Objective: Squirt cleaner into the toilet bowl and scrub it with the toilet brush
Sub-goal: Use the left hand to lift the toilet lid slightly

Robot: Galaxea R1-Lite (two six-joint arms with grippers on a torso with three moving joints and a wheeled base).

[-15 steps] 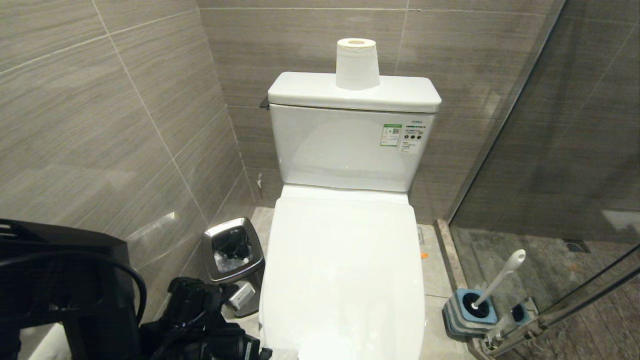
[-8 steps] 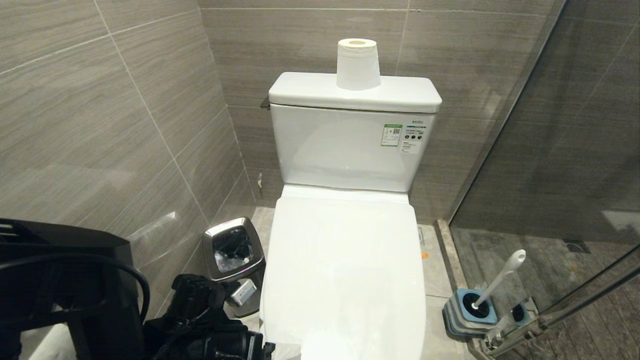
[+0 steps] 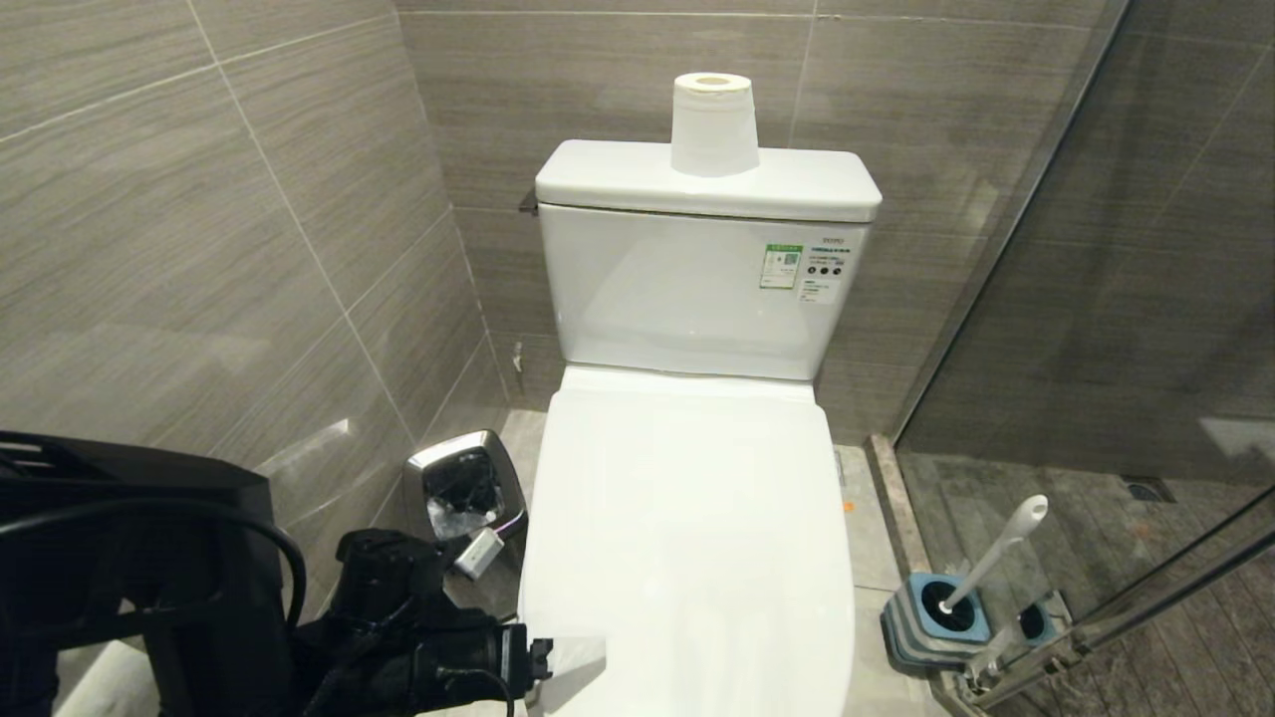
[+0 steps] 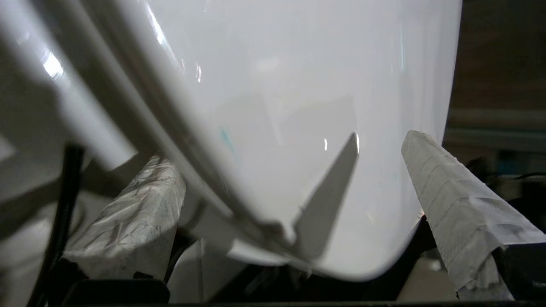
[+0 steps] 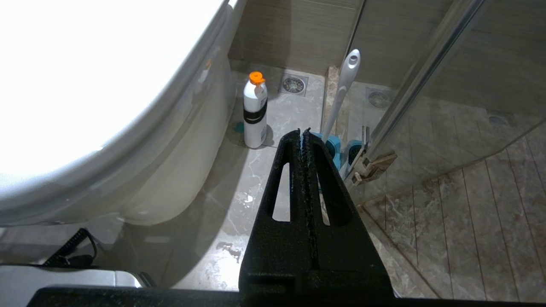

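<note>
In your head view the toilet (image 3: 687, 518) fills the centre with its lid (image 3: 687, 558) down, so the toilet bowl is hidden beneath it. A toilet paper roll (image 3: 711, 123) stands on the tank (image 3: 697, 289) at 12 o'clock. The steel bin (image 3: 463, 493) sits at 9 o'clock from the lid, and your left gripper (image 3: 538, 659) reaches the lid's front left edge at about 7 o'clock. The toilet brush (image 3: 991, 556) stands in its blue-grey holder (image 3: 936, 622) at 4 o'clock.

Your left wrist view shows the tape-wrapped fingers (image 4: 452, 204) spread wide on either side of the white lid's (image 4: 298, 106) front edge; whether they touch it cannot be told.

Your right wrist view shows the right gripper (image 5: 303, 132) with its black fingers pressed together, holding nothing, above the floor. At 11 o'clock from its tips stands a white bottle (image 5: 255, 113) with an orange cap beside the toilet base (image 5: 170, 170); the toilet brush (image 5: 343, 85) handle rises at 1 o'clock.
</note>
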